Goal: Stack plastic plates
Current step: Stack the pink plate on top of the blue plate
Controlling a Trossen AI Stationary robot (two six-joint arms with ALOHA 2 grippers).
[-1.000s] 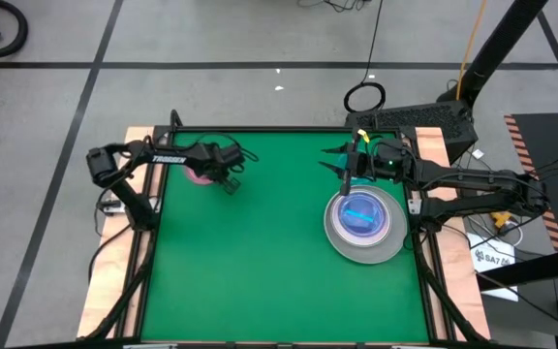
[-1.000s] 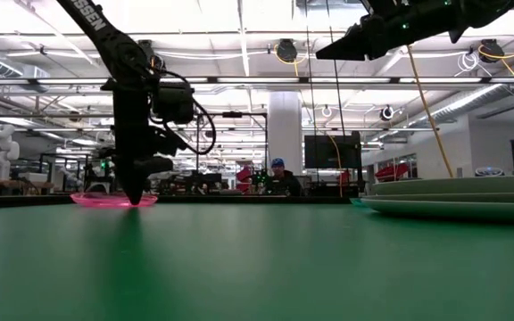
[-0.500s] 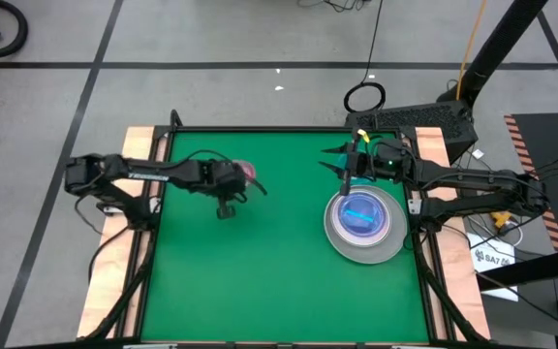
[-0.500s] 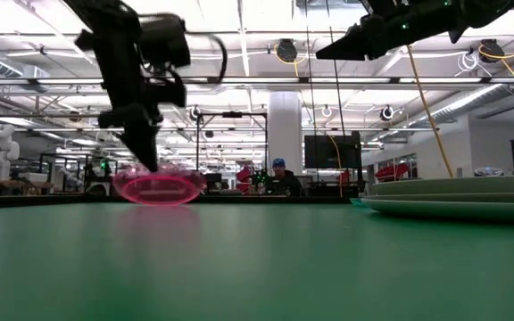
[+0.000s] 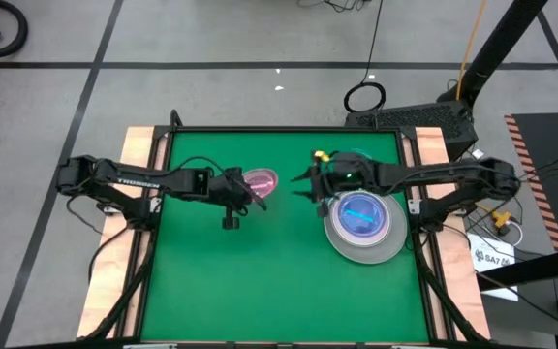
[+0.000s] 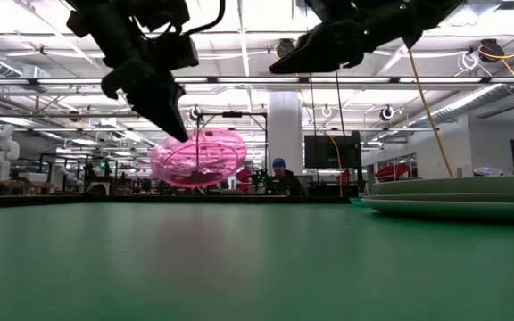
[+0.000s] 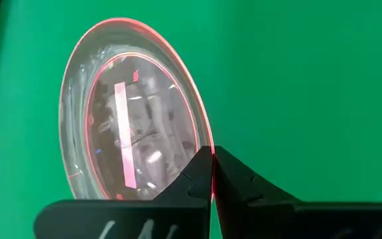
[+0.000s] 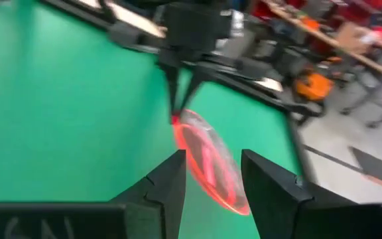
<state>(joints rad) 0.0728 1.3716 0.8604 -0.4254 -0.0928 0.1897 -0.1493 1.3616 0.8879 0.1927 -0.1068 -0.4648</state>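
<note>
My left gripper (image 5: 250,190) is shut on a small translucent pink plate (image 5: 261,180), held in the air over the far middle of the green table; the plate also shows in the low view (image 6: 197,159) and in the left wrist view (image 7: 134,113). My right gripper (image 5: 308,180) is open and empty, just right of the pink plate; in its wrist view (image 8: 214,166) its fingers point at the plate (image 8: 211,166). A stack of plates (image 5: 341,242) with a blue plate (image 5: 359,211) on top rests on the table at the right. My left gripper pinches the pink plate's rim (image 7: 203,133) between its two fingers (image 7: 194,176). The fingers slant down from the table's left side. The plate is lifted clear of the table and hangs tilted below the fingertips (image 6: 181,134).
The stack also shows at the right in the low view (image 6: 458,198). The green mat (image 5: 260,281) has free room across the near half. Wooden borders (image 5: 139,145) run along the table's sides. A person (image 6: 277,174) sits far behind the table.
My left gripper has lifted the pink plate off the table's far left and carried it up and toward the right; the plate now hangs tilted, clear of the table. My right gripper has moved left toward the pink plate.
</note>
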